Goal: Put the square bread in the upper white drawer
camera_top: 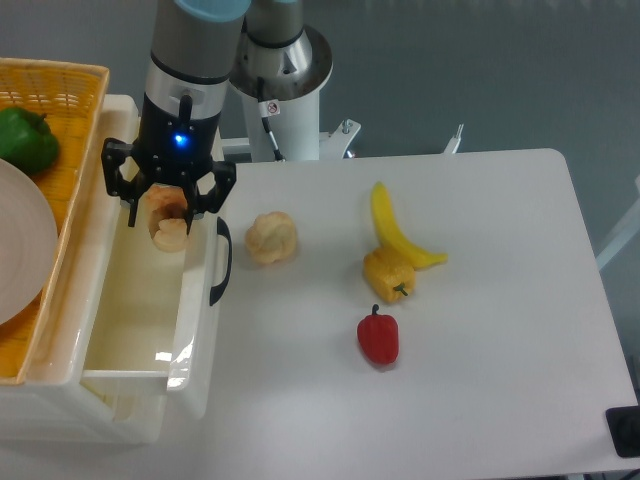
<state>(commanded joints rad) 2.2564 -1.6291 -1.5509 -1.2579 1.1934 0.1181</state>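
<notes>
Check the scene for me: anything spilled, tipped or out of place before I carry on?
Nothing stands out. The gripper has the square bread between its fingers over the open upper white drawer. The round bun, banana, yellow pepper and red pepper lie apart on the table, intact.

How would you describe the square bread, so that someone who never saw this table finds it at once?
Start at the open white drawer on the left side. Above its far end hangs the gripper, and the square bread sits between its fingers. It is blocky with a toasted orange-brown crust, unlike the pale round bun lying on the table.
</notes>
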